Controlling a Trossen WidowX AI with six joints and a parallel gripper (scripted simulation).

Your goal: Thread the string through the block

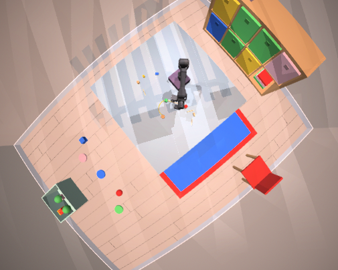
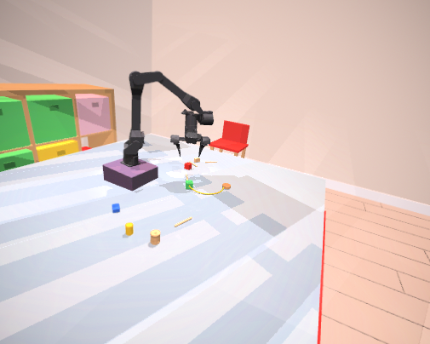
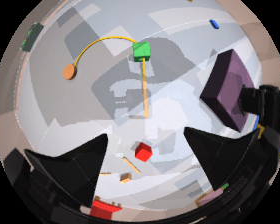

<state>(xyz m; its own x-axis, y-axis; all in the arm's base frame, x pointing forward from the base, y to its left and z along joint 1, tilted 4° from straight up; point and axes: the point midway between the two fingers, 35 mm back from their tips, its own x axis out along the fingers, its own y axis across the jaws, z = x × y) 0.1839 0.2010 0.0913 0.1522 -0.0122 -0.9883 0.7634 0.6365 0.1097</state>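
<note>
The green block [image 1: 166, 100] [image 2: 189, 185] [image 3: 141, 51] stands on the table. The yellow string [image 2: 208, 194] [image 3: 111, 37] curves from the round orange-brown button [image 1: 162, 116] [image 2: 226, 186] [image 3: 68, 71] to one side of the block. A straight stretch of string comes out at the opposite side, with the thin wooden stick [image 3: 145, 102] at its end. In the wrist view the stick lies on the table outside the block, pointing away from it. My gripper [image 2: 190, 156] [image 3: 147, 134] is wide open and empty, raised above the table beyond the stick's free end. The hole itself is not clearly visible.
A red cube [image 1: 185, 106] [image 2: 187, 166] [image 3: 143, 151] lies beyond the stick's free end. Loose sticks [image 2: 183, 221] [image 3: 131, 165] and a small tan piece [image 3: 125, 177] lie around. A blue cube [image 2: 116, 208], a yellow cylinder [image 2: 129, 229] and a tan cylinder [image 2: 155, 237] stand farther off.
</note>
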